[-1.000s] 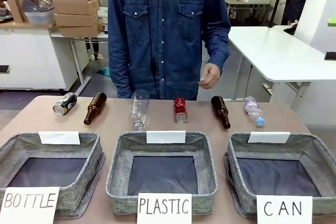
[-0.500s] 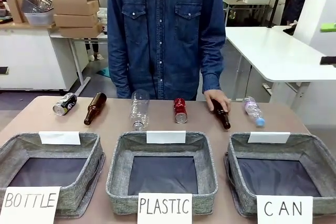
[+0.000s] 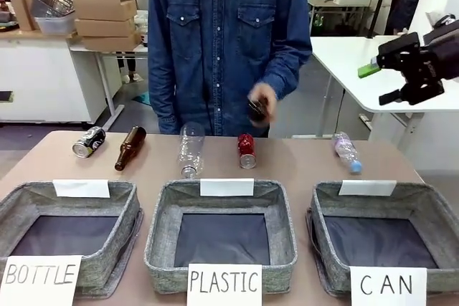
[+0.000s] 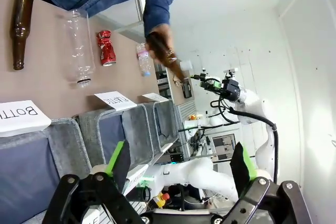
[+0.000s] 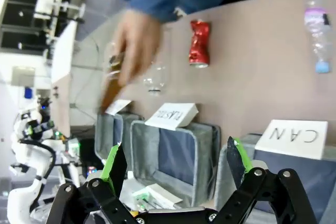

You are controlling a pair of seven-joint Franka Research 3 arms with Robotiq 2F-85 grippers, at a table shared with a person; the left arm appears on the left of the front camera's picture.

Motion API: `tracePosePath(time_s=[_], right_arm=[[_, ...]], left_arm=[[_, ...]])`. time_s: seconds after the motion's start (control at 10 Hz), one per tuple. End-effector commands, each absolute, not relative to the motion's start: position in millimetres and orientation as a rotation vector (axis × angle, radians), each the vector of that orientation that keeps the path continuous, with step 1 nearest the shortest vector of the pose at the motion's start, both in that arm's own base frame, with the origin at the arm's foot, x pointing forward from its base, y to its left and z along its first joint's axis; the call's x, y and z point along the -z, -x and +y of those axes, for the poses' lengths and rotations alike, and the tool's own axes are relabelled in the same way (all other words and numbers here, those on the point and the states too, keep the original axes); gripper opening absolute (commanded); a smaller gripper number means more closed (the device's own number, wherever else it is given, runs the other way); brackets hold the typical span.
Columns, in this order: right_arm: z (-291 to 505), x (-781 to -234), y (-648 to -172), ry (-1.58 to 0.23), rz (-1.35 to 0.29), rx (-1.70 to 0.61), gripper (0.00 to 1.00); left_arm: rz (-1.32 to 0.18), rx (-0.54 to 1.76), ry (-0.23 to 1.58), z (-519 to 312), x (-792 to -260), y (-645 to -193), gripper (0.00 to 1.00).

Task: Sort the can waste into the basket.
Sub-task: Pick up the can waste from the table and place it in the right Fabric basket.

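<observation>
Cans lie well apart on the desk (image 3: pixel 294 170), along its far edge. The red can (image 3: pixel 246 150) is near the middle, behind the PLASTIC basket (image 3: pixel 159 241). The dark can (image 3: pixel 88 141) is at the robot's far left, behind the BOTTLE basket (image 3: pixel 107 270). The CAN basket (image 3: pixel 331 274) stands at the robot's right on the near edge, its dark base showing, and both cans are well apart from it.

Between the cans lie a brown bottle (image 3: pixel 130 147), just beside the dark can, and a clear bottle (image 3: pixel 190 148). A small bottle (image 3: pixel 346 151) lies behind the CAN basket.

A person in a denim shirt stands at the far side. One hand (image 3: pixel 262 98) holds a second brown bottle (image 3: pixel 257 110) in the air above the red can (both hand and bottle are blurred).

Right fingers (image 3: pixel 368 70) hang high at the picture's right, well above the desk, spread wide and gripping nothing. Left fingers (image 4: pixel 119 158), seen from the left wrist, also stand wide apart with nothing between them, looking along the row of baskets.
</observation>
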State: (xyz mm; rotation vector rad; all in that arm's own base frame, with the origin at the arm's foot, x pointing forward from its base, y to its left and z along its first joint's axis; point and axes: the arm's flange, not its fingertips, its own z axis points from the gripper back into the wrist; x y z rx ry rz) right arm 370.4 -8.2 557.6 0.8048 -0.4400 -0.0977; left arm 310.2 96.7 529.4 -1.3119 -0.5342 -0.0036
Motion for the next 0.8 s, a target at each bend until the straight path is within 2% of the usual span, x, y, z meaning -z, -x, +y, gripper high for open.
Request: tracePosePath(time_s=[0.0,0.3,0.7], right_arm=[[-60.6,-578.9,-316.9,-0.943,-0.483,0.088,1.0],[-84.5,-574.4,-273.7,-0.908,-0.507,0.132,1.0],[-82.3,-566.3,-281.0,-0.846,-0.509,0.206,1.0]], left_arm=[[-0.558,0.025,1.33,96.2,-531.4,-312.0,1.0],[-0.558,0.025,1.33,96.2,-531.4,-312.0,1.0],[-0.558,0.025,1.33,96.2,-531.4,-312.0,1.0]])
